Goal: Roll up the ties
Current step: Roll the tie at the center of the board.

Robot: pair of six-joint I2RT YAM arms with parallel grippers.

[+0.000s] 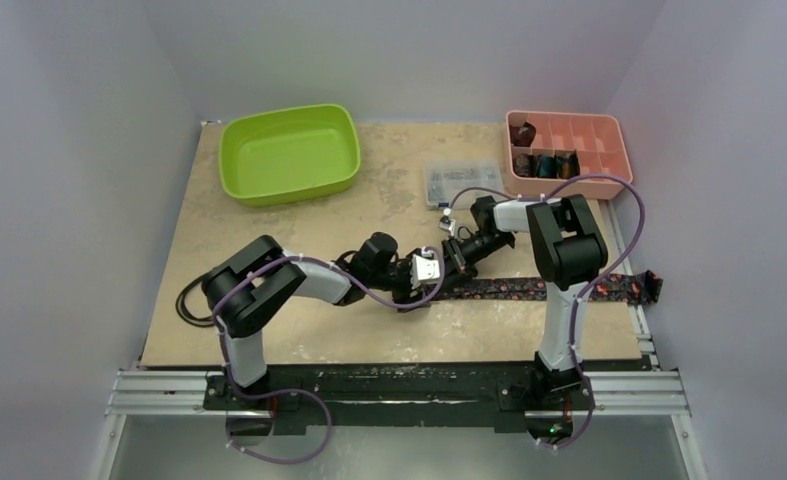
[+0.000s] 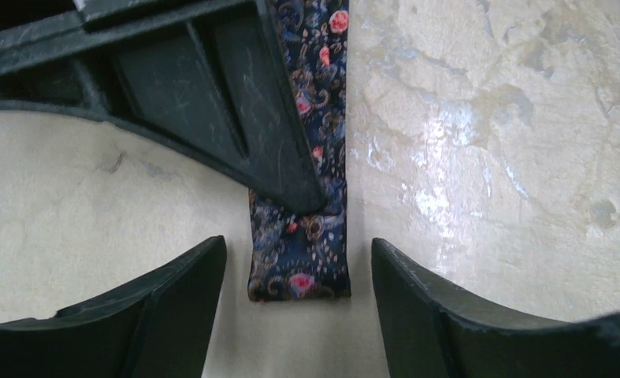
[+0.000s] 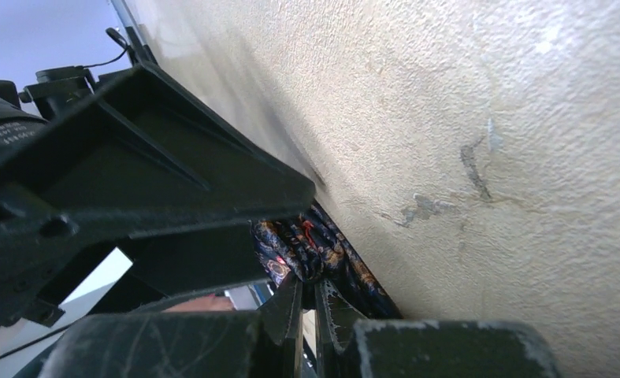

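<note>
So the floral tie (image 1: 559, 289) lay flat along the near half of the bench (image 1: 299, 230). It ran from about the middle out to the right edge, where its far end drooped over. Its other end sat mid-bench, and both arms met right there. The left claw (image 2: 297, 242) was spread wide, one finger on each side of the tie's end, not touching the fabric as far as I could tell. The right claw (image 3: 308, 287) was pinched tight on a bunched bit of that same tie, just behind the end, tips down at the bench. Over in the far right corner the pink tray (image 1: 569, 183) had a few rolled ties (image 1: 544, 165) in its compartments. A clear box (image 1: 461, 183) lay just beside it, and a green tub (image 1: 289, 190) sat toward the far left corner.
</note>
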